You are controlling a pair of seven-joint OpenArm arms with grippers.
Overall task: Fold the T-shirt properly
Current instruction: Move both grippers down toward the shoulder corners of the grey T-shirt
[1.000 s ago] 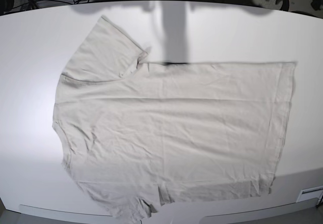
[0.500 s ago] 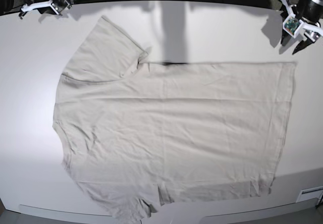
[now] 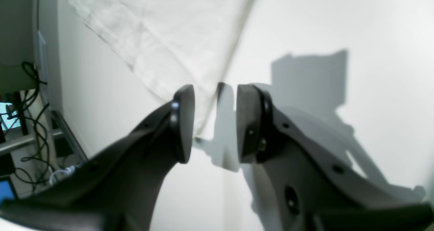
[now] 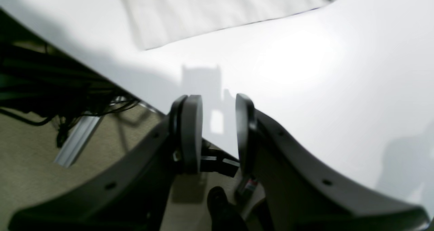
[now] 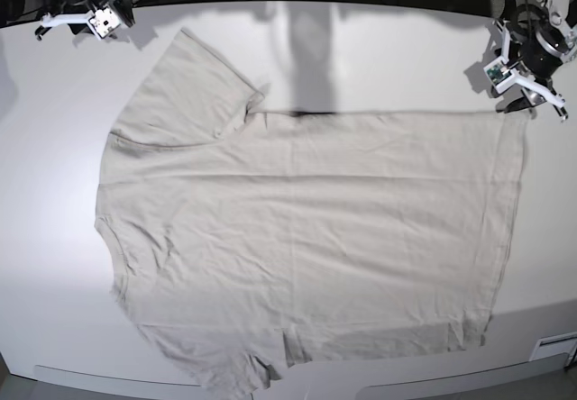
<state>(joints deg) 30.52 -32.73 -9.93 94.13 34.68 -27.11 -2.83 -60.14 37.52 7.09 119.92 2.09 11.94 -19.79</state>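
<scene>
Fingers: both pairs stood apart with nothing between them. Those of the left gripper (image 3: 214, 122) framed the hem corner of the T-shirt (image 5: 306, 238) from above, and I judged they were parted that way to be ready to pinch it. Those of the right gripper (image 4: 217, 134) hung over the desk's edge, well apart from the cloth.

Desk (image 5: 54, 148): white and bare around the shirt, it gave room on all sides but the near one, likely why the garment was spread in the middle.

T-shirt: it lay flat and unfolded across the desk's centre, neck end toward the base view's left, bottom hem toward its right, one sleeve pointing to the far edge and the other at the near edge. Only light wrinkles showed. No fold looked begun.

Left gripper: in the base view it sat just beside the far hem corner, a sensible hold for lifting that edge over.

Right gripper (image 5: 86, 17): it hovered at the far left corner of the desk, near the far sleeve but not touching it, probably positioned to take the shoulder side so both ends could be raised together.

Hem corner (image 3: 200, 131): whether a fingertip touched it could not be told.
</scene>
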